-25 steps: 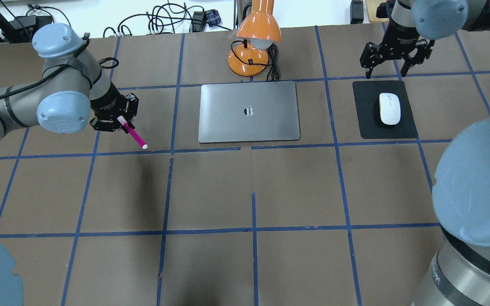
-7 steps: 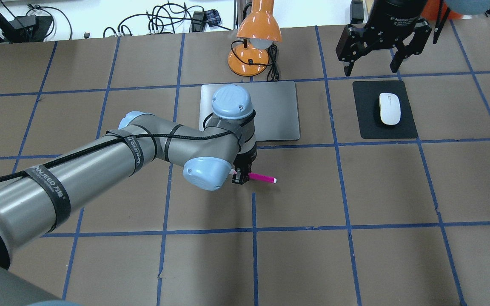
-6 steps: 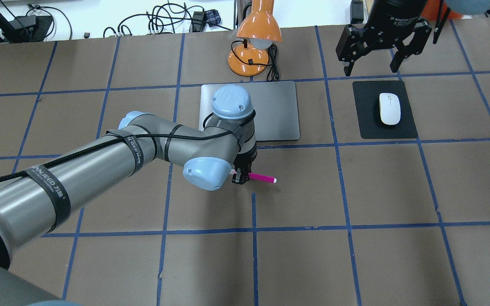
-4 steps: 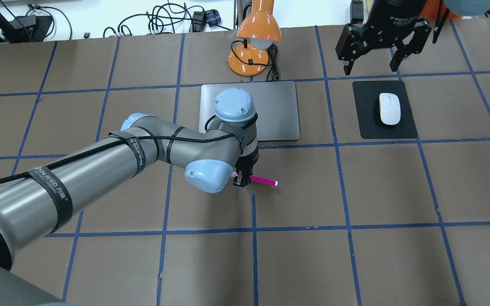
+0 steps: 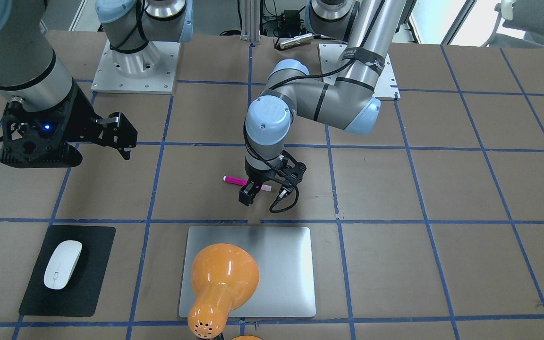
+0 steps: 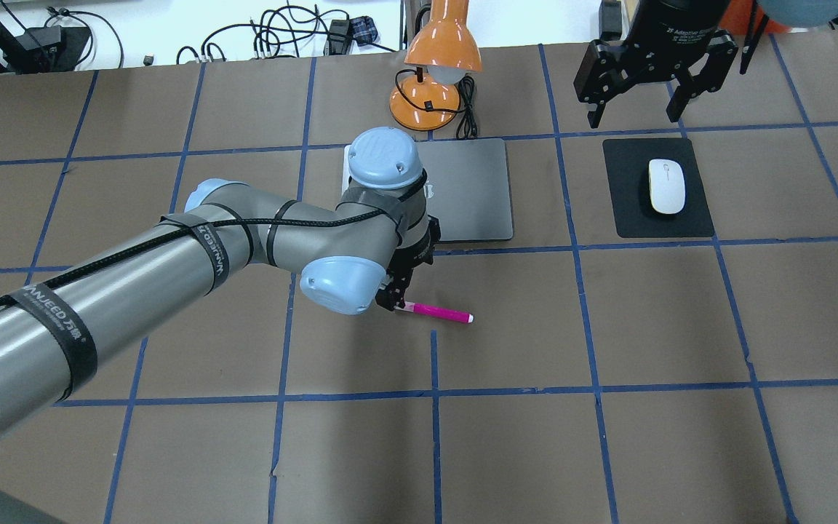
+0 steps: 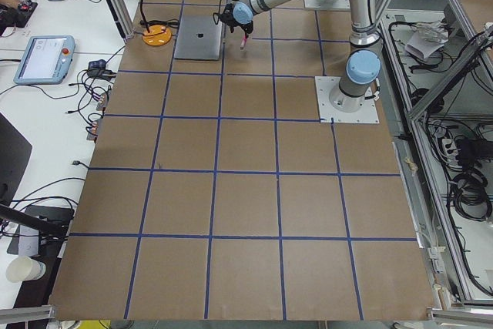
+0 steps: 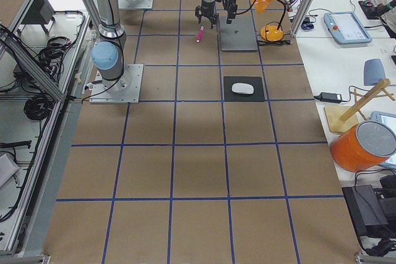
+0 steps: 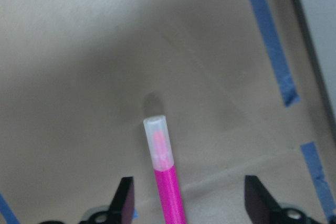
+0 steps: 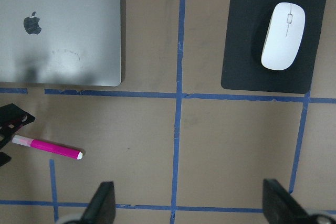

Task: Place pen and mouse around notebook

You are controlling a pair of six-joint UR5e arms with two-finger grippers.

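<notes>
The pink pen lies flat on the brown table just in front of the silver notebook. It also shows in the front view, pen, above the notebook. My left gripper hangs over the pen's pale end, open, and in the wrist view its fingers stand wide on both sides of the pen without touching it. The white mouse rests on a black mat to the right of the notebook. My right gripper hovers open beyond the mat, holding nothing.
An orange desk lamp with its cable stands behind the notebook's far edge. Blue tape lines grid the table. Cables and gear lie beyond the table's far edge. Bare brown surface stretches on the robot's side of the pen.
The left arm carried the pen from left of the notebook to in front of it. Within the last half second the gripper opened and drew back left, leaving the pen on the table.
</notes>
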